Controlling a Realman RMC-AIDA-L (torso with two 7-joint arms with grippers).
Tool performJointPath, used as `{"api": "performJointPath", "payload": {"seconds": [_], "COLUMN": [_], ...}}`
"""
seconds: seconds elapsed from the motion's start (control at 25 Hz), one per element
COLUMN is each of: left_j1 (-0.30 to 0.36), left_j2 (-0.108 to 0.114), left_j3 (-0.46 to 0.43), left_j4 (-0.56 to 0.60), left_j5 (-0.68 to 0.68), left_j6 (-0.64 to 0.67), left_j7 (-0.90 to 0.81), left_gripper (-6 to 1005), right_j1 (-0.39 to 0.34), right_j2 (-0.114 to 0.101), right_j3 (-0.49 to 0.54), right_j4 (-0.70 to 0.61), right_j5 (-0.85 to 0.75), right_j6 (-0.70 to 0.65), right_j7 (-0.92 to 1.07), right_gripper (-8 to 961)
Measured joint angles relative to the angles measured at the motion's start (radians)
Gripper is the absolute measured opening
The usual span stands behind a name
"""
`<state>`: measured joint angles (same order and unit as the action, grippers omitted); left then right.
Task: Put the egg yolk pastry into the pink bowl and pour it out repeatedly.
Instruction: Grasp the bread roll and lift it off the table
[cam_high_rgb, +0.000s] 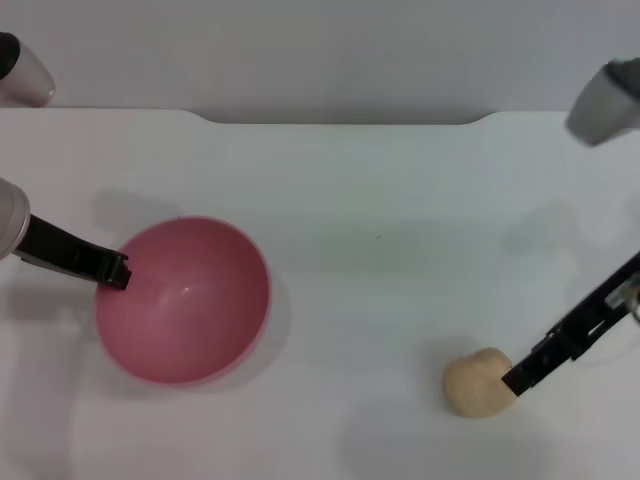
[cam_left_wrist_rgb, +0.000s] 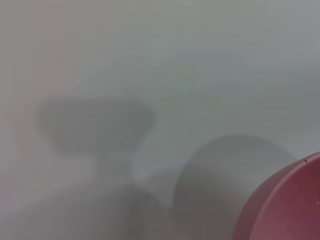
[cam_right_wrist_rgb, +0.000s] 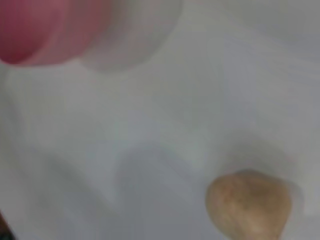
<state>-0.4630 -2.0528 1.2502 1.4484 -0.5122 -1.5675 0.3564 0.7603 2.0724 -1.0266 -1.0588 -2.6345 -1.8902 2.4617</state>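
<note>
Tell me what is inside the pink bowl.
Nothing: the pink bowl shows only its bare pink inside. The egg yolk pastry lies on the table, by the right gripper.

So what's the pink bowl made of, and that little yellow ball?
The pink bowl looks like smooth, shiny plastic: a bright glint sits on its inside. The little ball, the egg yolk pastry, looks like soft, matte dough, pale tan and a bit lumpy, with no shine. Whether it is real food cannot be told.
</note>
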Motion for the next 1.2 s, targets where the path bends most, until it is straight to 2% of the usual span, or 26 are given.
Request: {"api": "performJointPath", "payload": {"seconds": [0.64, 0.92, 1.12, 1.2], "left_j1": [-0.008, -0.011, -0.018, -0.021], "left_j2": [0.000, 0.001, 0.002, 0.002], "left_j3": [-0.002, -0.002, -0.002, -0.002], "left_j4": [-0.008, -0.010, -0.011, -0.011], "left_j5": [0.000, 0.000, 0.000, 0.000], "left_j6": [0.005, 0.012, 0.014, 0.014], "left_j7": [0.001, 0.001, 0.001, 0.001], "left_gripper": [-2, -2, -1, -1], "right_j1": [0.000, 0.002, 0.003, 0.000], "right_j2": [0.006, 0.005, 0.004, 0.003], "right_j3": [-0.247, -0.301, -0.289, -0.288], "right_j4": [0.131, 0.143, 0.144, 0.139], "right_j5": [0.058, 0.073, 0.074, 0.079], "right_j6": [0.298, 0.319, 0.315, 0.311], "right_j7": [0.060, 0.068, 0.068, 0.068], "right_gripper": [722, 712, 567, 551]}}
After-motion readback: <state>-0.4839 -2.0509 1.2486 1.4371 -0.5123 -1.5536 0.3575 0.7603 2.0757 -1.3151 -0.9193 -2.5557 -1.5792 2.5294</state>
